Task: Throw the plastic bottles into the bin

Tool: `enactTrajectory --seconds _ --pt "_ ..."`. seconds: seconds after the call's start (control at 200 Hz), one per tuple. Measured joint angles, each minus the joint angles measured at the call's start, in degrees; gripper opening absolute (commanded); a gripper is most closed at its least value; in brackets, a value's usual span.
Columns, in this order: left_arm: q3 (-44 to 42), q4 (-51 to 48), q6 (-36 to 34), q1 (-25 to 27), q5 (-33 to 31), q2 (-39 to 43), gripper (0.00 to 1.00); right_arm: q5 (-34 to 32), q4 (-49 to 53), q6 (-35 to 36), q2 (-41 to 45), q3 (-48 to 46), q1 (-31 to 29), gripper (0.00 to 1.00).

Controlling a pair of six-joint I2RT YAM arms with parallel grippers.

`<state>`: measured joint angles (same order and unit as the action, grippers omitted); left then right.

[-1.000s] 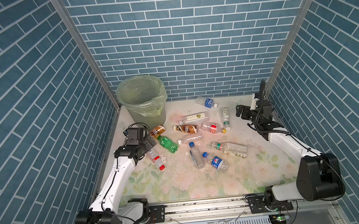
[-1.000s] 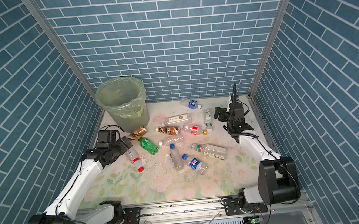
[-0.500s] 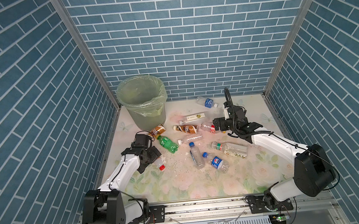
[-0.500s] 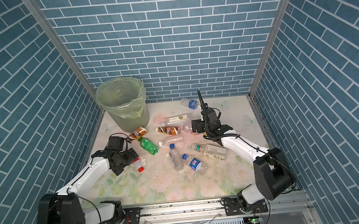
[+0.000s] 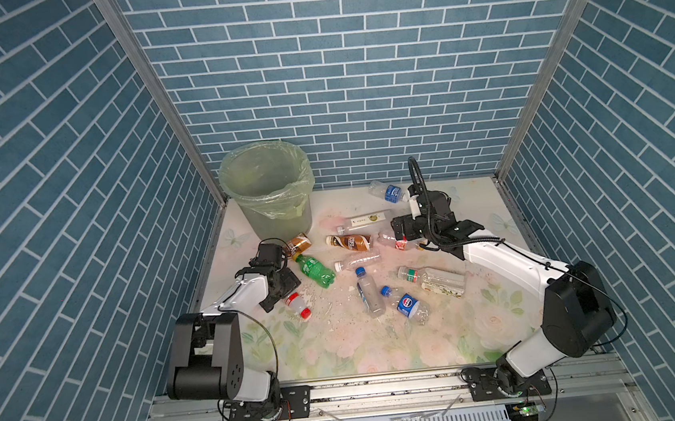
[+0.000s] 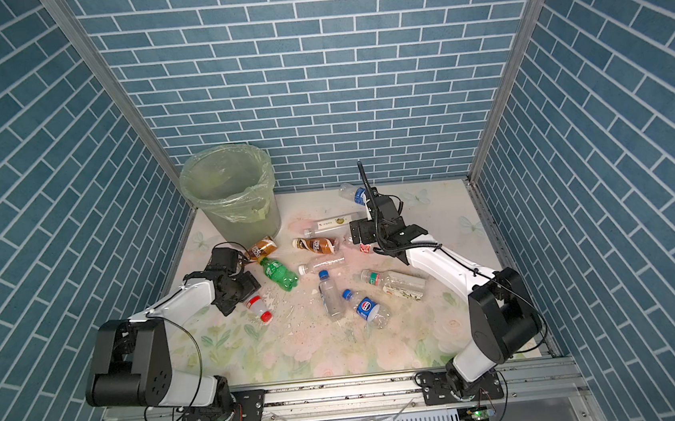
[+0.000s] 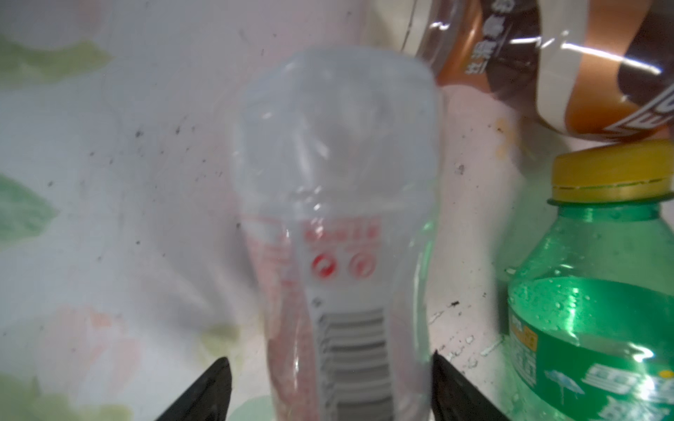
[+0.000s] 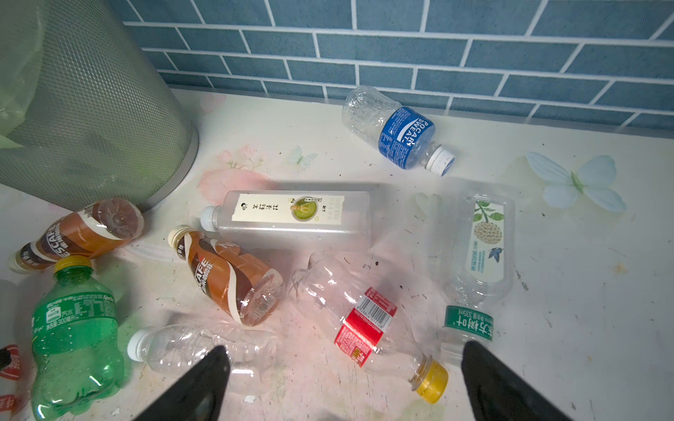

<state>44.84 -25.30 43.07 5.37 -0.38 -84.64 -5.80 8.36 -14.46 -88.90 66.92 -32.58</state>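
Clear red-capped bottle (image 5: 298, 305) lies on the worktop (image 5: 475, 203) in a top view, apart from the bin (image 5: 278, 221). Left wrist: left hand (image 7: 330, 364) straddles its label (image 7: 343, 262), unclenched; likely light, crushable, grip mid-body. Right wrist: right hand (image 8: 344, 353) spread, empty.

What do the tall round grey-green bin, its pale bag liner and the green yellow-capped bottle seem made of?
Bin: fine grid texture on its matt wall, so mesh or textured plastic.
Bag liner: thin crinkly plastic film, slightly glossy.
Green bottle: translucent glossy plastic; light shines through, droplets inside.
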Motion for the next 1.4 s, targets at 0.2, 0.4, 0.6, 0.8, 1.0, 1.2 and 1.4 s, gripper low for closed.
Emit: enactTrajectory --seconds 0.2,0.4,0.6,0.8,1.0,1.2,1.4 --pt "0.31 2.16 -0.63 -0.09 0.04 -1.16 0.53 -0.04 0.44 1.33 0.0 0.04 0.0 0.99" --pt "0.31 2.03 -1.18 -0.09 0.24 -0.2 0.44 -0.04 0.66 1.49 -0.02 0.04 0.0 0.99" --pt "1.07 -1.44 -2.43 -0.09 0.52 5.75 0.44 0.28 1.11 1.49 -0.92 1.51 -0.04 0.99" --pt "4.66 -4.13 -3.48 -0.09 1.01 15.56 0.45 1.18 1.73 1.49 -1.75 4.94 -0.66 0.99" --pt "11.32 -5.4 -4.92 -0.09 1.18 24.26 0.45 2.86 1.36 3.13 -1.77 8.41 -2.73 0.99" --pt "22.38 -1.73 -8.68 -0.04 1.03 27.56 0.44 3.67 -0.2 5.6 -1.62 9.29 -5.79 0.99" --pt "40.54 6.4 -15.08 0.0 -0.17 18.69 0.45 3.98 -0.46 5.99 -1.57 11.23 -6.97 0.99"
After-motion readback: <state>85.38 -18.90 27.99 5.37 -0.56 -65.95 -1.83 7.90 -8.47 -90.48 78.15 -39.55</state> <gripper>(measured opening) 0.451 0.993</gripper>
